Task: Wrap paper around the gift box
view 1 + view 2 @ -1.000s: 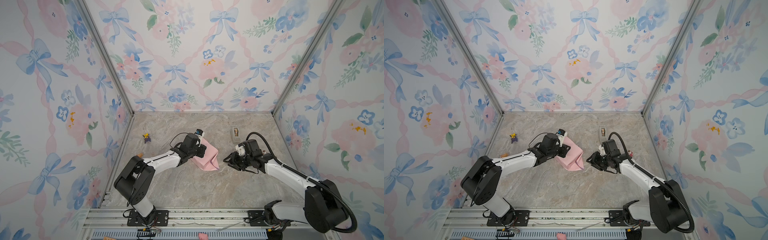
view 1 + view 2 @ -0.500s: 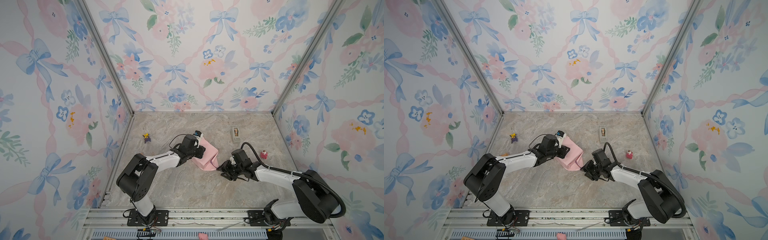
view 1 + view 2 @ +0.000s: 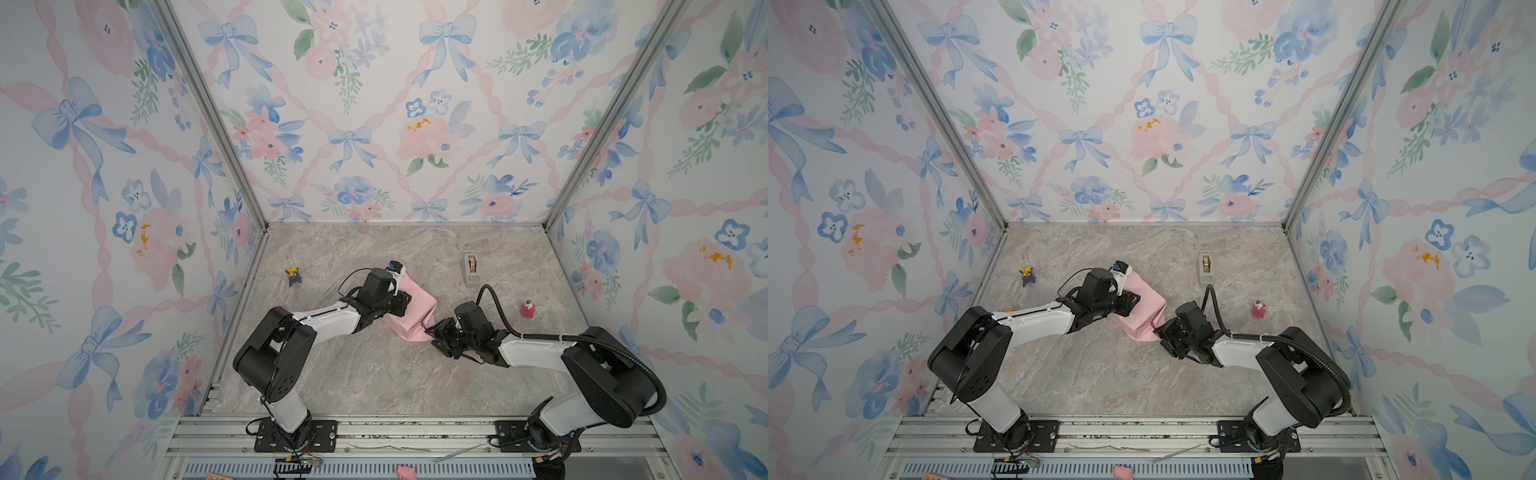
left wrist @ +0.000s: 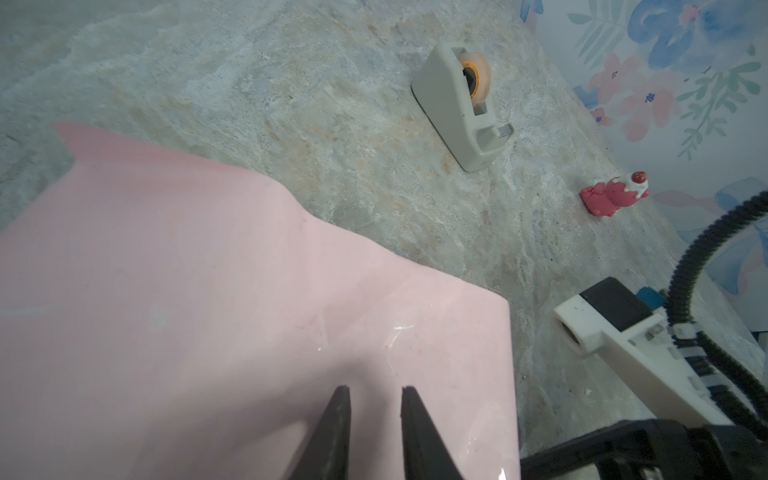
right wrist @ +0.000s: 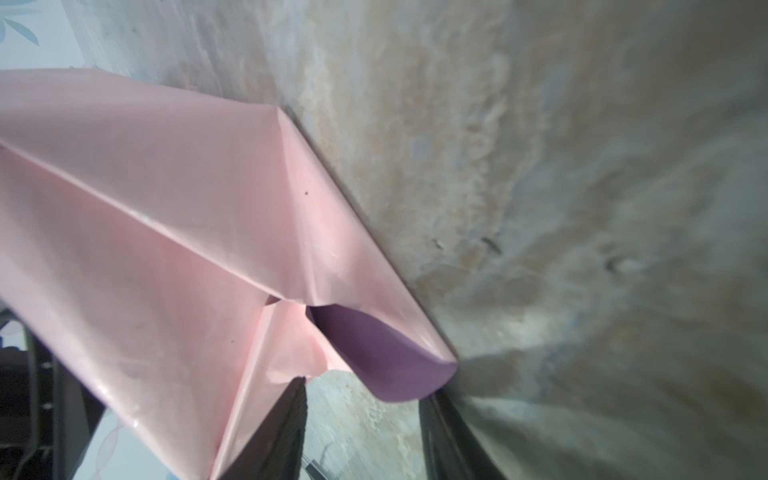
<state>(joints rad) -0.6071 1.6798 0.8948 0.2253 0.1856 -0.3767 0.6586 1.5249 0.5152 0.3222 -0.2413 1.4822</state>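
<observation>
In both top views the pink-folded paper (image 3: 415,318) sits in the middle of the tabletop (image 3: 374,378), with the left claw (image 3: 402,301) over it and the right claw (image 3: 432,331) at its corner. Only the left wrist view shows the left claw's tips narrowly parted, gripping nothing. Only the right wrist view shows the right claw half open, a curled lilac flap (image 5: 386,357) at its tips, unclamped.

Within 1 s the right hand (image 3: 433,333) has swung in from well apart to the near corner of the paper (image 3: 417,309), jaws astride its lilac flap (image 5: 386,357); the red figurine (image 3: 528,309) its arm hid now shows.
</observation>
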